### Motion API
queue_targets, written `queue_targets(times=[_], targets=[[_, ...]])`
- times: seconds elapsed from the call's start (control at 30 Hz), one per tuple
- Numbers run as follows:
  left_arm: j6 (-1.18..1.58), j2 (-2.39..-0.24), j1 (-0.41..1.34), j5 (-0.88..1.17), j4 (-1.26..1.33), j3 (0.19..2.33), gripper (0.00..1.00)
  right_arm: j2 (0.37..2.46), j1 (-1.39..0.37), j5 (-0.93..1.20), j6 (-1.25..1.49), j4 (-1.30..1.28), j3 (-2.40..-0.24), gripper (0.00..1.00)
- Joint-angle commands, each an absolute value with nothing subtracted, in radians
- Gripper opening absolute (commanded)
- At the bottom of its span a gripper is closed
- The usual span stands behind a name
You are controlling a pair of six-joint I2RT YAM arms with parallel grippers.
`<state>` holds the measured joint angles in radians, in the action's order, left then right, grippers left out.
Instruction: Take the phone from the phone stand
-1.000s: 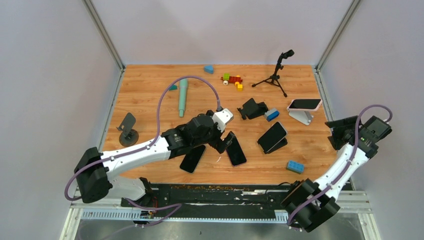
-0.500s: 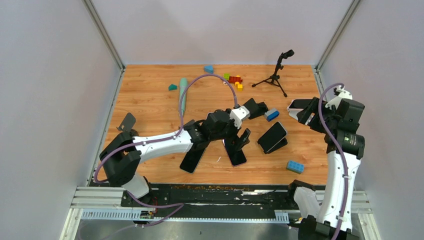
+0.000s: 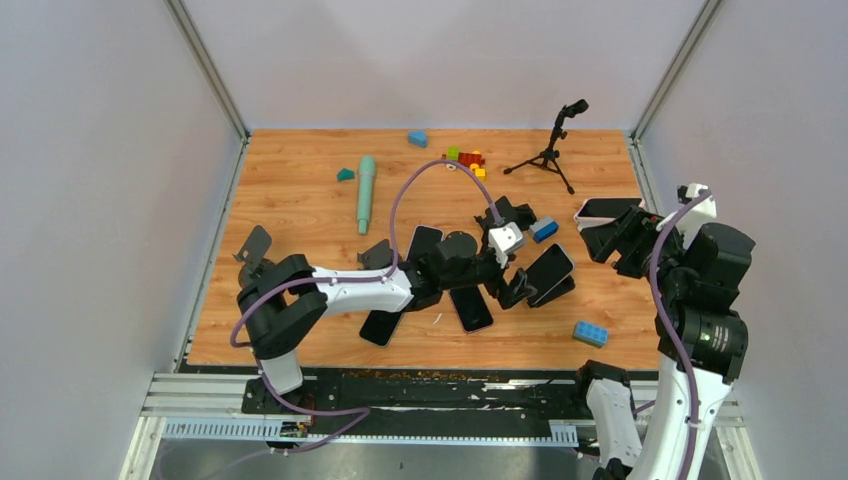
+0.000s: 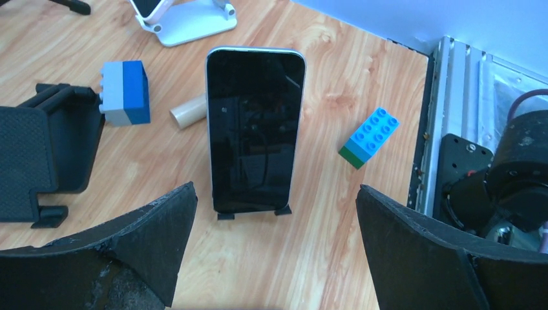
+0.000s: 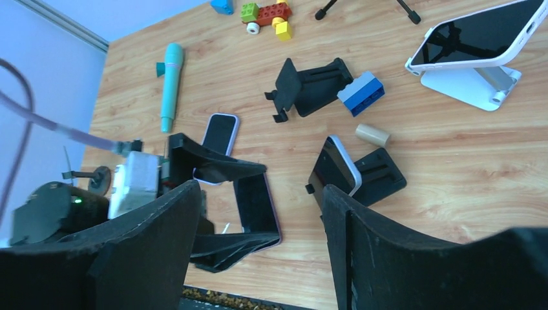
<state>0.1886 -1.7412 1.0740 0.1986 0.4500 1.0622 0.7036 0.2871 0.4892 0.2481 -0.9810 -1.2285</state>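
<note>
Your left gripper (image 4: 274,213), jaws spread wide and empty, faces the phone (image 4: 254,129) at the wrist view's centre; it leans on its stand (image 5: 382,169), long axis upright, screen toward the gripper; your right gripper (image 5: 260,192) hangs parted, holding nothing.

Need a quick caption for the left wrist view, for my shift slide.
Open left gripper faces the phone propped upright in its stand, a blue brick beside it.

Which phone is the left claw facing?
The dark phone propped on the black stand, straight before the left gripper; other phones lie flat or sit on the white stand.
</note>
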Motion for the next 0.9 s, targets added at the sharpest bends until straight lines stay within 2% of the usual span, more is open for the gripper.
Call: queue_targets(times=[0.0, 0.2, 0.53, 0.87], targets=[[0.164, -1.785, 1.109, 0.120, 0.711, 1.050, 1.00, 0.661, 0.280, 0.511, 0.345, -1.037, -1.279, 0.68], [0.115, -1.855, 1.135, 0.077, 0.816, 1.056, 1.00, 0.660, 0.223, 0.536, 0.290, -1.117, -1.326, 0.66], [0.089, -1.930, 1.180, -0.076, 0.935, 1.060, 1.00, 0.657, 0.115, 0.369, 0.171, -1.232, -1.344, 0.69], [0.078, -1.998, 1.181, -0.076, 0.934, 1.114, 1.00, 0.650, 0.084, 0.315, 0.157, -1.238, -1.339, 0.70]])
